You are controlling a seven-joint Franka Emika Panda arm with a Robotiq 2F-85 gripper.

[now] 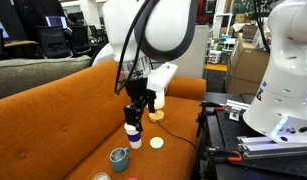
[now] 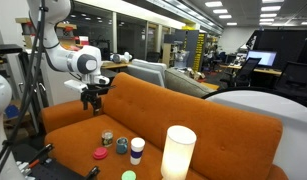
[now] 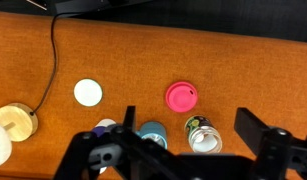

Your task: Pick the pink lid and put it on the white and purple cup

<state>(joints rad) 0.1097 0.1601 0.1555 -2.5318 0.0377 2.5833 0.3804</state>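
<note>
Two jaws of the tool (image 3: 185, 116) stand wide apart and empty, high over the orange couch (image 2: 153, 105) (probably lining up a descent). The pink lid (image 3: 180, 96) lies flat on it, framed by that gap, apart from the white and purple cup (image 2: 137, 150).

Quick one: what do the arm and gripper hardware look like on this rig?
The arm has glossy white, rounded links, with a dark ring at one joint. The gripper is black and boxy, with two fingers. A black cable loops down beside the arm to the wrist. No markings are legible.
</note>
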